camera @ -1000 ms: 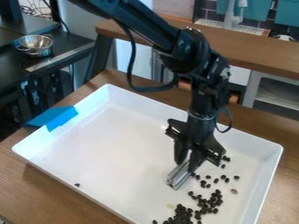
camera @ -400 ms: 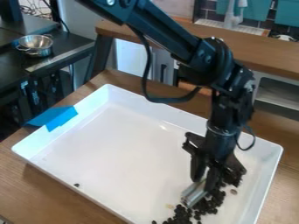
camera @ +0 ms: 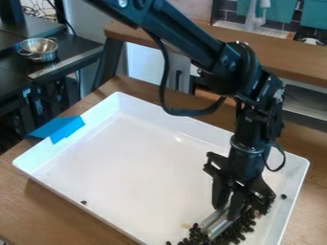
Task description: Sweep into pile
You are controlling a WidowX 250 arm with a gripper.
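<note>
Sweep too fast and your gripper, clamped on the bar, could scatter beans along the tray's right edge.

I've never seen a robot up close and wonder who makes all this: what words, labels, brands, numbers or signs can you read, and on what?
None can be read.
Blue tape: no writing visible.
White tray: no writing visible.
Small pale spot high on the arm: too small to make out.
</note>
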